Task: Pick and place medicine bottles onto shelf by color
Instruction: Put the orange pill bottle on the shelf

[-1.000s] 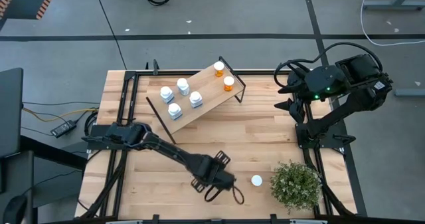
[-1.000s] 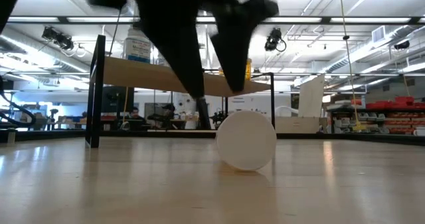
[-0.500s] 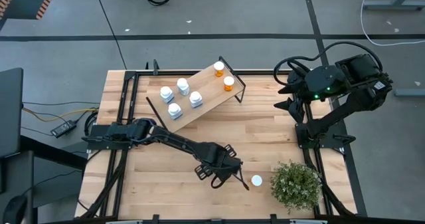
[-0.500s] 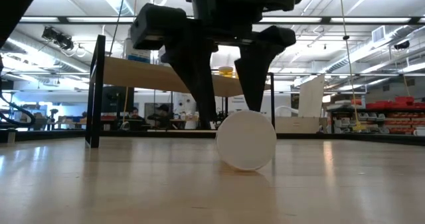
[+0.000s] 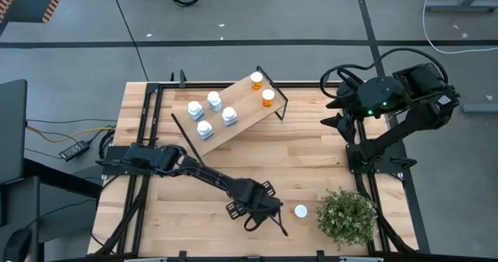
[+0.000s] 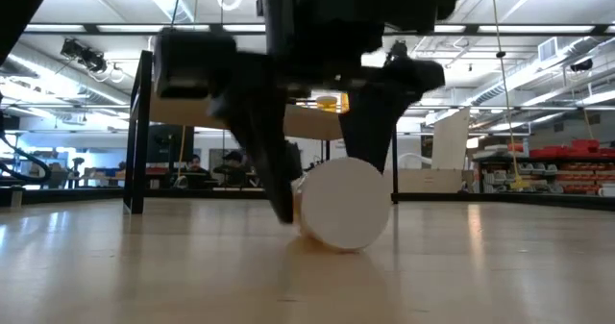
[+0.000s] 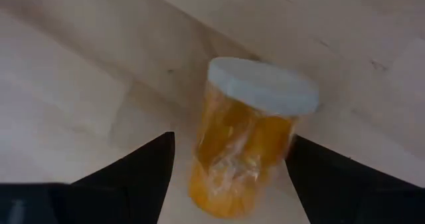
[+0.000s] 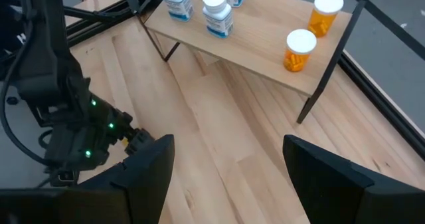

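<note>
Orange bottle [image 7: 242, 141], now between jaws

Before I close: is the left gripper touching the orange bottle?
Touching. The left wrist view shows the right-hand finger against the orange bottle.

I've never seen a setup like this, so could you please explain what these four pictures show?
It is a robot with two dark arms at a wooden table, each ending in two-finger jaws. One picture looks straight down, one looks level across the tabletop, and one comes from each wrist. On the table stand a slanted wooden shelf carrying four white medicine bottles and two orange ones, a potted plant, and a white-capped bottle beside it. The left gripper reaches down with open jaws either side of an orange bottle, not yet gripped. The right gripper waits, open, at the table's right edge.
</note>
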